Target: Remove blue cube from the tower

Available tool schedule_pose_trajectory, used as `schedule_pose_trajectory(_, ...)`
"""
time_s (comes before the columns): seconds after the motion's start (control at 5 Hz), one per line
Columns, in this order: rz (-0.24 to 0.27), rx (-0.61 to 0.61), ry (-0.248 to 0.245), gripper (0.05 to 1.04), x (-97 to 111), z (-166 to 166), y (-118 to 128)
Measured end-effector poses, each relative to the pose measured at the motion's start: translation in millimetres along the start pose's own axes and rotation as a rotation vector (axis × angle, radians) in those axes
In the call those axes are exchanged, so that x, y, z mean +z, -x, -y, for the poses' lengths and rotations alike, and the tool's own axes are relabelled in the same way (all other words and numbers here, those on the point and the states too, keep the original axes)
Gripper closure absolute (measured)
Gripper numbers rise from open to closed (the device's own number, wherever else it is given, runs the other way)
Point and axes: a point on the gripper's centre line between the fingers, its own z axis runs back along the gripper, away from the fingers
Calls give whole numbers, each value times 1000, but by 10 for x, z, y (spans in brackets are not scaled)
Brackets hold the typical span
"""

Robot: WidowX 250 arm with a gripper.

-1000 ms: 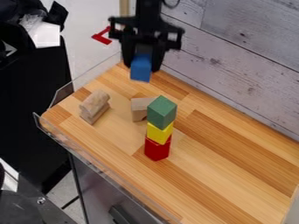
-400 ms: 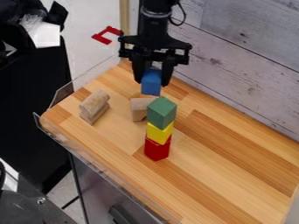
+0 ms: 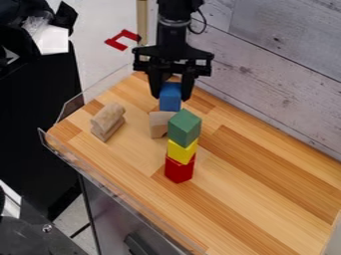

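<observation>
The black gripper hangs at the upper middle of the view, behind the tower, shut on the blue cube. The cube sits between its fingers, its lower part showing below them. Nearer the camera stands the tower: a green cube on top, a yellow cube under it and a red block at the bottom. In the view the blue cube is above and slightly left of the green one, with a small gap between them.
Just left of the tower is a light wooden block, close below the blue cube in the view. Further left lie stacked wooden pieces. A clear rim edges the wooden table on its left; a plank wall stands behind.
Over the past second my gripper has moved down a little with the blue cube. The tower and wooden blocks have kept their places.
</observation>
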Motion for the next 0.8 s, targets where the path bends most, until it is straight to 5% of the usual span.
schedule_pose_trajectory(0.8, -57, 76, -52, 518, -251, -39, 0)
